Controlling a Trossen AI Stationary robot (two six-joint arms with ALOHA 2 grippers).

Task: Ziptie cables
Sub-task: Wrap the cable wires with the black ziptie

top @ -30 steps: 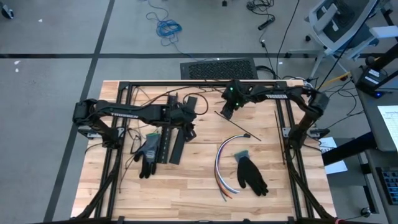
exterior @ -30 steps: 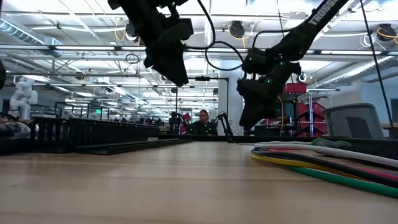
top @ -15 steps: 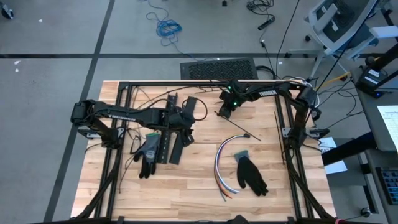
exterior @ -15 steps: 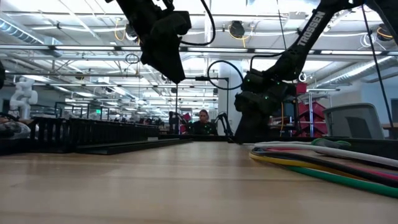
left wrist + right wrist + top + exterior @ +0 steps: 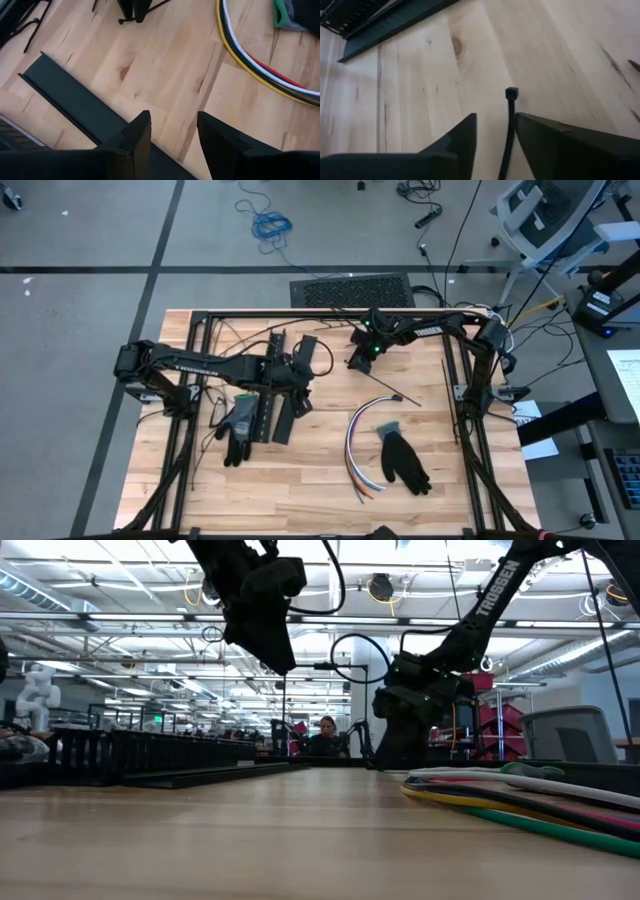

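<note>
The wooden table [image 5: 320, 480] fills the frame's middle. The cables [image 5: 356, 445] curve at its lower right of centre. The right gripper [image 5: 495, 131], upper centre, has its fingers around a black zip tie [image 5: 511, 107]. The left gripper [image 5: 172, 131], centre left, stands apart and empty.

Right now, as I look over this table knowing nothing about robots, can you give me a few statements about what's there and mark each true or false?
1. The right gripper has a black zip tie between its fingers. True.
2. The cables are held in the air by the left gripper. False: they lie curved on the table, and the left gripper is empty and open.
3. Two dark gloves lie on the table. True: one near the left arm, one beside the cables.
4. The cables are already tied together. False: their ends fan out loose.
</note>
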